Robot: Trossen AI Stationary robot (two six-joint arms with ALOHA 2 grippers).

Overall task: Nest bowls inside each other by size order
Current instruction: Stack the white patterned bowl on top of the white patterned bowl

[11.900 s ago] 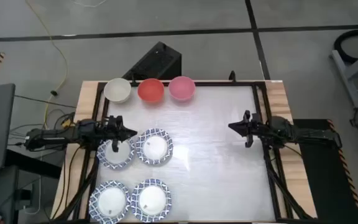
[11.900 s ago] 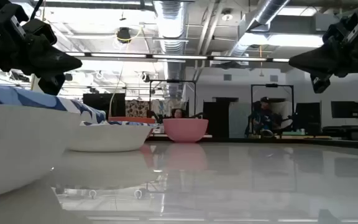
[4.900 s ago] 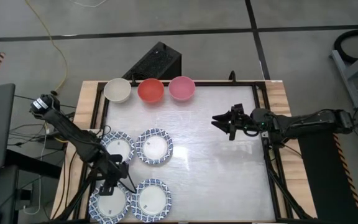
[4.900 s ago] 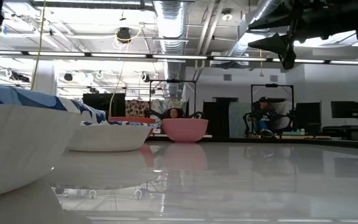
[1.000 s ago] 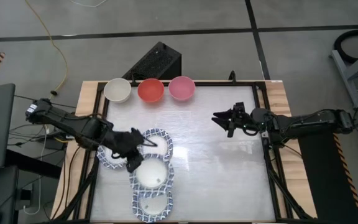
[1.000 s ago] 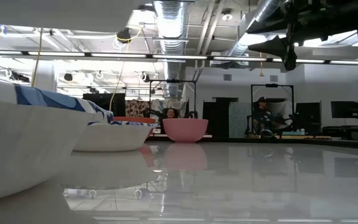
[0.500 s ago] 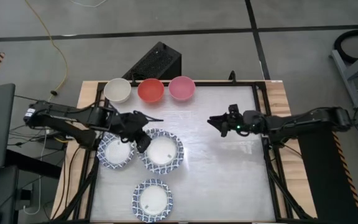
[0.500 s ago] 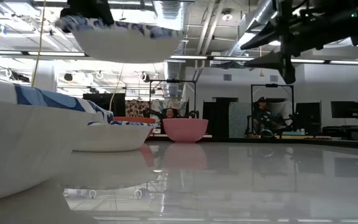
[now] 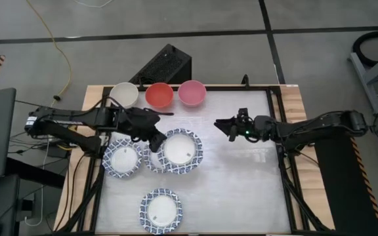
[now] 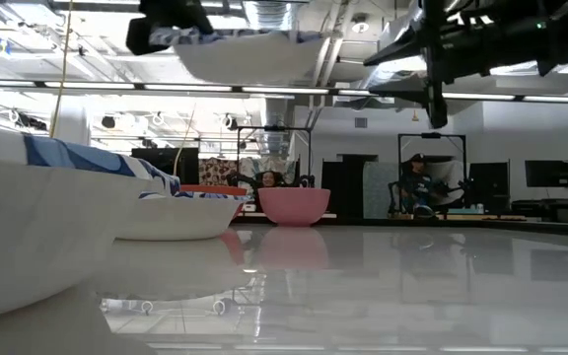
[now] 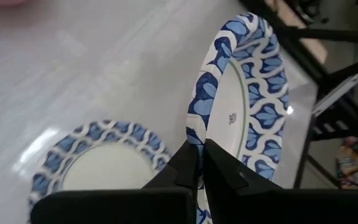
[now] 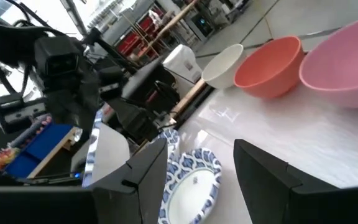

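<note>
Left jaws [image 9: 155, 139] pinch the rim of a patterned bowl [image 9: 180, 151], held aloft over another patterned bowl [image 11: 98, 168] below them. Right jaws [image 9: 226, 126] hang half open and empty, the pink bowl [image 9: 191, 92] beyond.

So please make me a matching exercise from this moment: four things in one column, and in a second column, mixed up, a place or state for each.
Things:
1. left gripper
2. right gripper
3. pink bowl
4. cream-white bowl

Places or states:
A. open, holding nothing, over the table's middle
B. at the left end of the back row
C. shut on the rim of a blue-and-white bowl, lifted off the table
D. at the right end of the back row

Pairs: 1-C, 2-A, 3-D, 4-B
</note>
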